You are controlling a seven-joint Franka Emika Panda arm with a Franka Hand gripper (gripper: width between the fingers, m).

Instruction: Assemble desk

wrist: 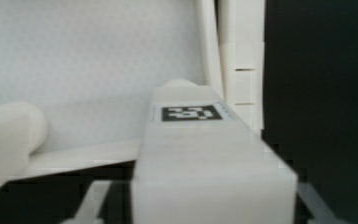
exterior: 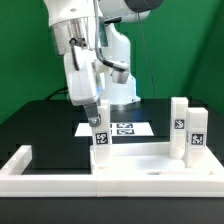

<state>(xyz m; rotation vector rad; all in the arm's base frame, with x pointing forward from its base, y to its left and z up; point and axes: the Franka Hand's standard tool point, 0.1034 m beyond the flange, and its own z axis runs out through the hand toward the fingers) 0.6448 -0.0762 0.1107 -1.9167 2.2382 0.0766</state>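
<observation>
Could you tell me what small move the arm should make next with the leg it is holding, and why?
Probably a slow twist or press downward. The gripper holds a leg upright at the tabletop, apparently at its mount; two legs already stand at the exterior view's right. Seating is unclear.

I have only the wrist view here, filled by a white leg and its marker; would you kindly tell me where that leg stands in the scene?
Observer: The held leg stands upright at the exterior view's left end of the tabletop, and the gripper appears closed on its top.
Operator: Thank you. Are any other legs around?
Observer: Yes, two stand upright at the exterior view's right end: an inner leg and an outer leg.
Operator: And where is the marker board?
Observer: The marker board lies flat on the dark table behind the tabletop, in front of the arm's base.
</observation>
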